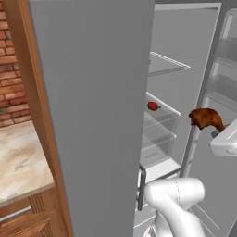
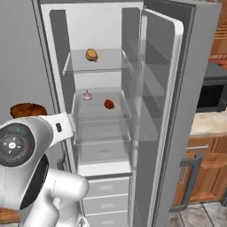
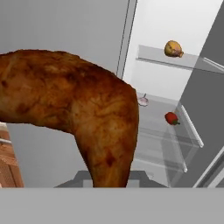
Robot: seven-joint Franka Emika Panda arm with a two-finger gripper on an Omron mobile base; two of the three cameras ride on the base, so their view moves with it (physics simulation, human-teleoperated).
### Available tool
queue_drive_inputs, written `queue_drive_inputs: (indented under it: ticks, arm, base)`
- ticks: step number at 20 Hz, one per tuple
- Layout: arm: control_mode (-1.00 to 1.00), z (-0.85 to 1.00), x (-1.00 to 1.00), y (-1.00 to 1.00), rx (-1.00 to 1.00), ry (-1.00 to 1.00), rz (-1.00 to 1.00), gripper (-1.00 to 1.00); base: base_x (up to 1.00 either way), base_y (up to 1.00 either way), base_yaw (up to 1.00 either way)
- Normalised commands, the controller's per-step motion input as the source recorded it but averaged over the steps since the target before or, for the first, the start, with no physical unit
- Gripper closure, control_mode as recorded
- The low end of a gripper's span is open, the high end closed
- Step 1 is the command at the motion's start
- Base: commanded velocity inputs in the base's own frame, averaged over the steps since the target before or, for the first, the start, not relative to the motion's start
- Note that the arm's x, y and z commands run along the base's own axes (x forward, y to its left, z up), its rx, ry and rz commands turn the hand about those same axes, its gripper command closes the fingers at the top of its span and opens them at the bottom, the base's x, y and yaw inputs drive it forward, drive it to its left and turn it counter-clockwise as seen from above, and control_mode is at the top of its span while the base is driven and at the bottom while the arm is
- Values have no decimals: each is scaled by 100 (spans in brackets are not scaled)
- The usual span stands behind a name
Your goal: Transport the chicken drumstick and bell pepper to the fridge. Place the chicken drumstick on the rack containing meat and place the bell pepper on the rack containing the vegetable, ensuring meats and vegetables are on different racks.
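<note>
Hand (image 1: 214, 132) raised, clamped shut

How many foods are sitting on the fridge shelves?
3: a yellowish-brown food on the upper shelf; a pink one and a red pepper on the shelf below. The door may hide more.

The drumstick (image 3: 74, 105) is very close to the camera and covers most of the left and middle. Its thin end goes down to the bottom edge, where the gripper (image 3: 109, 181) holds it. Behind it the fridge (image 3: 175, 26) is open. On the upper shelf (image 3: 192, 62) lies a yellow-brown food (image 3: 173, 49). On the shelf below (image 3: 192, 131) a red pepper (image 3: 171, 117) lies near a small pink thing (image 3: 143, 100), apart from it.
</note>
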Motion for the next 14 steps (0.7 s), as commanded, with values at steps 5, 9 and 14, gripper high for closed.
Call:
queue_drive_inputs:
  ticks: [5, 9, 14]
  arm:
    - [100, 0, 0, 0, 0, 0, 0, 100]
    - [100, 0, 0, 0, 0, 0, 0, 100]
    - [100, 0, 0, 0, 0, 0, 0, 100]
  base:
    - [-18, -20, -4]
    - [86, -3, -6]
    - [100, -4, -2]
